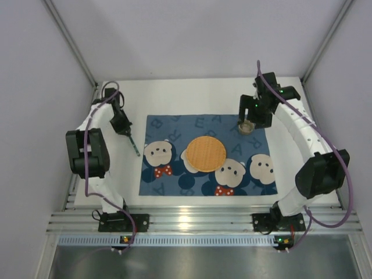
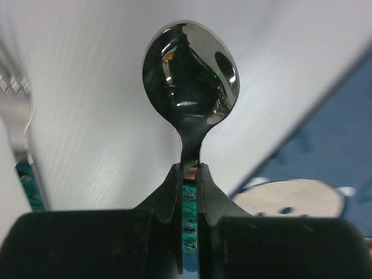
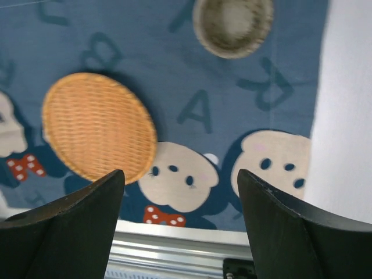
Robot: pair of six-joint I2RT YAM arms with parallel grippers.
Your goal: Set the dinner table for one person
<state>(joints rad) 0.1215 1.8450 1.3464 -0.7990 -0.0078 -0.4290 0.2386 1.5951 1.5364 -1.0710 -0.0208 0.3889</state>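
The white dinner table (image 1: pixel 186 96) carries a blue bear-printed placemat (image 1: pixel 174 180) with a round woven orange plate (image 1: pixel 206 153) at its middle. My left gripper (image 1: pixel 126 132) is shut on a spoon (image 1: pixel 134 145) with a green handle, held over the table just left of the placemat. In the left wrist view the shiny spoon bowl (image 2: pixel 190 75) sticks out beyond the closed gripper (image 2: pixel 189 168). My right gripper (image 1: pixel 250 118) is open and empty above a small beige cup (image 1: pixel 246 127) at the placemat's far right corner. The right wrist view shows the gripper (image 3: pixel 180 180), the cup (image 3: pixel 232 23) and the plate (image 3: pixel 99 125).
A fork (image 2: pixel 20 116) with silver tines and a green handle lies at the left edge of the left wrist view. Grey walls stand on three sides. An aluminium rail (image 1: pixel 192 224) runs along the near edge.
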